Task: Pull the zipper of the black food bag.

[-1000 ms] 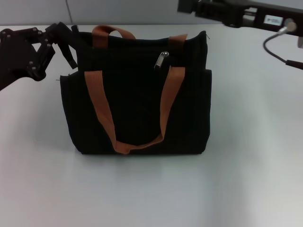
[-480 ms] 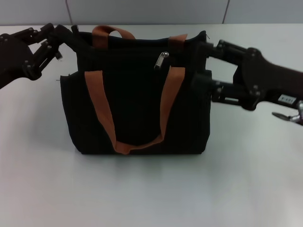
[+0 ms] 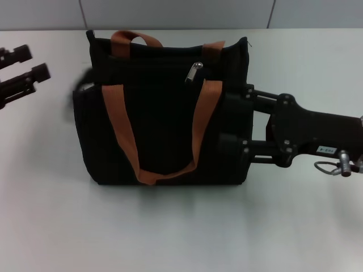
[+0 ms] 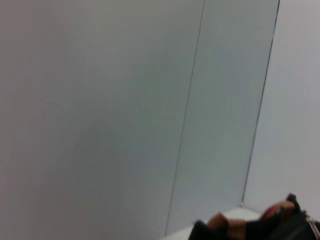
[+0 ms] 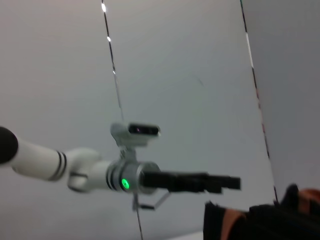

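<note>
Reaching right end effector [image 3: 231, 122] against black food bag [image 3: 164, 107] | fingers spread

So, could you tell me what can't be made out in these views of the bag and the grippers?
- Zipper: head view shows only the tab; its black track is lost against the black food bag.
- Right gripper: whether it touches the bag, black on black.
- Left gripper: cut by the frame edge.
- Left wrist view: mostly wall.
</note>
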Tool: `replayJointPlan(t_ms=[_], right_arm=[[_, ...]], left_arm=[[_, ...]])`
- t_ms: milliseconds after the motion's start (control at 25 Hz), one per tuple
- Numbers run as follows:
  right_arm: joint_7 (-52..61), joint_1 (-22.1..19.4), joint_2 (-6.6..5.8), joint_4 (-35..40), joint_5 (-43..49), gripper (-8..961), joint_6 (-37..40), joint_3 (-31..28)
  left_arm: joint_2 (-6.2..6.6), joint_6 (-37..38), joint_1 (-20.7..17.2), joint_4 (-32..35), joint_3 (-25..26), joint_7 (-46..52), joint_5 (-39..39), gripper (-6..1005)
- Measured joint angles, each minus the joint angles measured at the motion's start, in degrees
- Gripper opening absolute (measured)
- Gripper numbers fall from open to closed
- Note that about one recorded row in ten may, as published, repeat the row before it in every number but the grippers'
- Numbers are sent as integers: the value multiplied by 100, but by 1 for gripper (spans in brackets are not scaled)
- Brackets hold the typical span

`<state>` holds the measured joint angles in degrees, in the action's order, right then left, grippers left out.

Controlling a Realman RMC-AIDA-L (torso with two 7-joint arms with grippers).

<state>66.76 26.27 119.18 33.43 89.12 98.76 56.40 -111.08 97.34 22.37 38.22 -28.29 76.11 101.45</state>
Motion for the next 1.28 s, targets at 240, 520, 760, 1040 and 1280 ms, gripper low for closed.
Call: replayJointPlan(t_ms=[240,520,760,1040,1280], right_arm=[[-315,56,0,-148,130,786,-192,97],[-781,113,5,-575,133,785,-143,211],[-1075,37,19,-857,133,785,-81,473],[-1820,24,9,-1522,145,785,-281,698],[-2103,47,29,-1741,187,785,-545,794]], left_arm=[[148,197,-169,213,39,271,124,651],[-57,1398,-204,96,-110,-554,129,834],[-202,1633,-298,-287,-1171,-1322,169,831],[-383,1252,-252,-968,-1559,-2182,677,831],[-410,1071,-213,-988,-1574,-2202,903,832]])
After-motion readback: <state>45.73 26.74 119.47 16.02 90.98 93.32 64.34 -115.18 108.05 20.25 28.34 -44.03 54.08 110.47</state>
